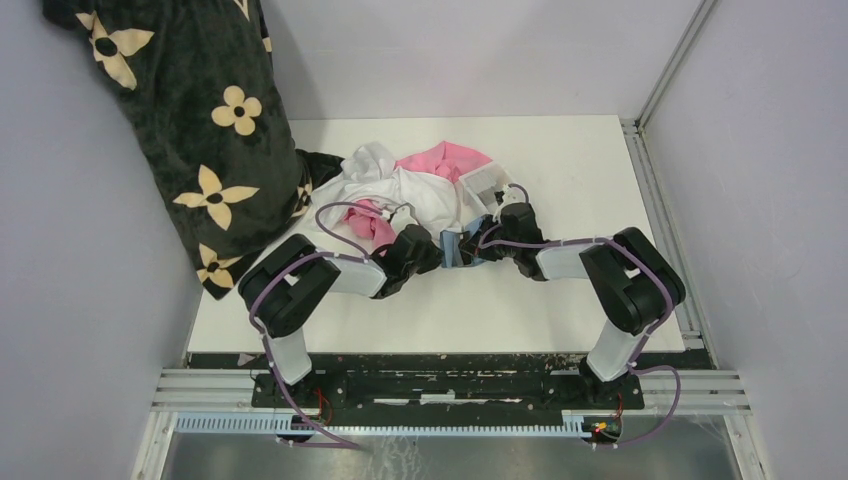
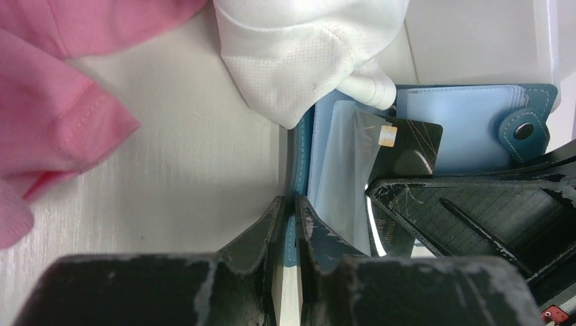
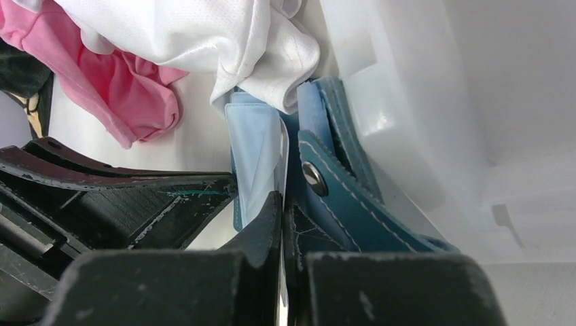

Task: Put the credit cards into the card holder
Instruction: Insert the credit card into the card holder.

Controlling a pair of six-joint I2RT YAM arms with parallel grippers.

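The teal-blue card holder (image 1: pixel 458 248) lies open between both grippers, beside a clear tray. In the left wrist view my left gripper (image 2: pixel 293 204) is shut on the edge of the holder's teal cover (image 2: pixel 302 146). A dark grey credit card (image 2: pixel 407 146) with a gold chip is partly inside a clear inner sleeve of the holder. My right gripper (image 3: pixel 283 200) is shut on this card, seen edge-on between its jaws. The holder's snap strap (image 3: pixel 326 187) lies just right of the right gripper's jaws. Other cards are hidden.
White and pink garments (image 1: pixel 400 185) are heaped behind the card holder, and the white one (image 2: pixel 306 54) overlaps its far edge. The clear plastic tray (image 3: pixel 407 102) stands behind the holder, at its far right corner. A black flowered blanket (image 1: pixel 190 120) hangs at the left.
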